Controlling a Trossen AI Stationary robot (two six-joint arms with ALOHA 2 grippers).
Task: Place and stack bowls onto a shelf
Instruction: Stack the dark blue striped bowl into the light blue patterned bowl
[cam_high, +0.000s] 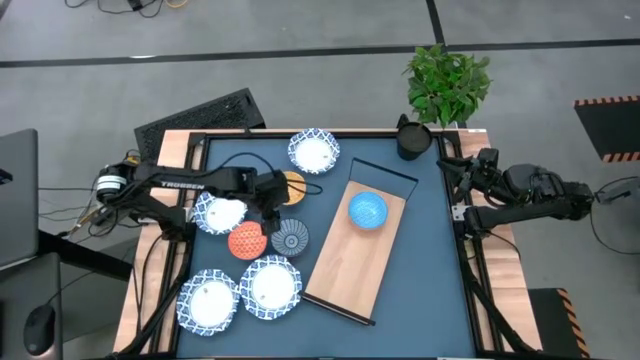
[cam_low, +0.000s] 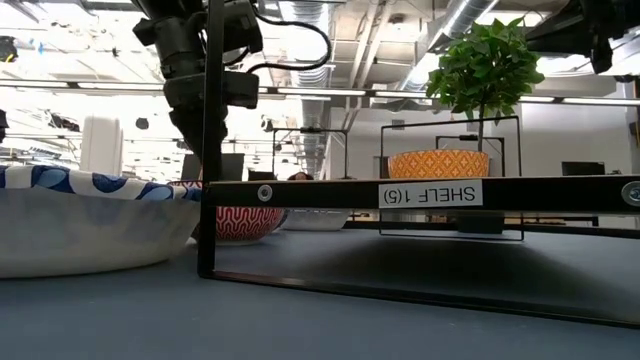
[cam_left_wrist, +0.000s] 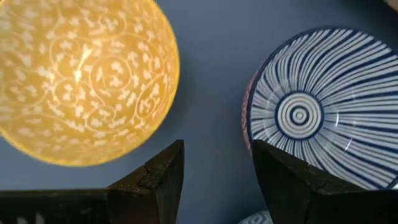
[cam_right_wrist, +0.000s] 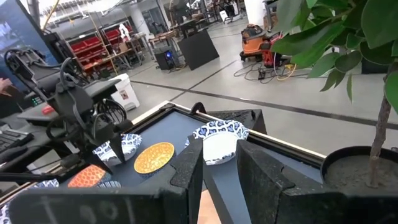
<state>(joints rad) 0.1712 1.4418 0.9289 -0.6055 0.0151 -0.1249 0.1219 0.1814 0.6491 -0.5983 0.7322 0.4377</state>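
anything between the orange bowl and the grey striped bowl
Only bare table mat and the open left gripper lie between the orange bowl and grey striped bowl, per the left wrist view.

High cam straight down, low cam table-level; both w/ orange bowl (cam_high: 293, 183) (cam_low: 438, 164).

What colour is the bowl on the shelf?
Blue. The bowl on the shelf shows best in the high view.

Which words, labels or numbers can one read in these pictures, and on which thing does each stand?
"TROSSEN": white letters on the left arm, high view.
"SHELF 1(5)": white label on the shelf front rail, low view; it shows mirrored.
Print on boxes in the room behind, right wrist view: too small to read.
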